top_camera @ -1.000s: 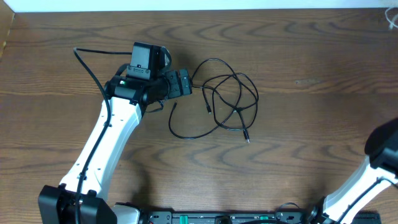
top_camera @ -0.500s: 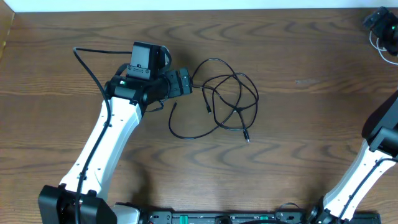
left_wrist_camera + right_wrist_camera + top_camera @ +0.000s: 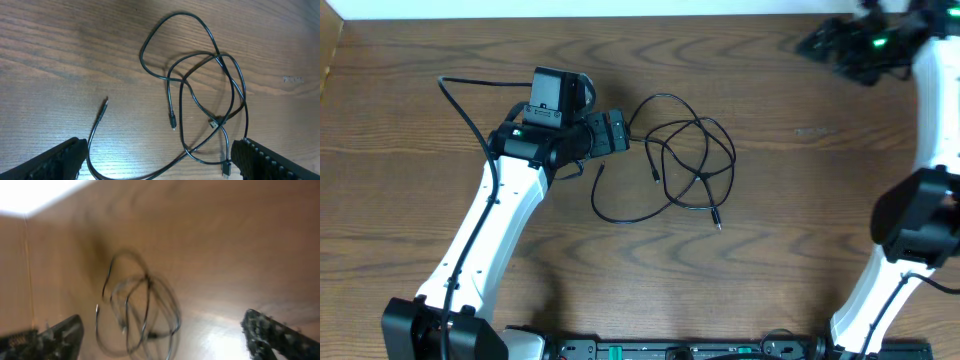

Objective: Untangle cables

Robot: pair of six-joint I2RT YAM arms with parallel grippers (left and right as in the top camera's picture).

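Note:
A thin black cable [image 3: 704, 175] lies in a loose tangle of overlapping loops on the wooden table, its plug ends free around the edge. My left gripper [image 3: 623, 133] sits just left of the tangle, open and empty. In the left wrist view the loops [image 3: 218, 59] spread ahead of it, and one strand runs across between the two fingers [image 3: 160, 162]. My right gripper [image 3: 820, 45] hangs high at the far right of the table, blurred. Its wrist view shows the jaws [image 3: 165, 337] wide apart and empty, with the cable [image 3: 147, 287] below and far off.
The wooden table [image 3: 820, 200] ends at a white strip [image 3: 620, 8] along the back. The left arm [image 3: 485, 235] crosses the left half of the table and the right arm [image 3: 930, 110] stands along the right edge.
The right arm has swung up from the right edge and its gripper has moved left along the table's far side. The left arm and the black cable have not moved.

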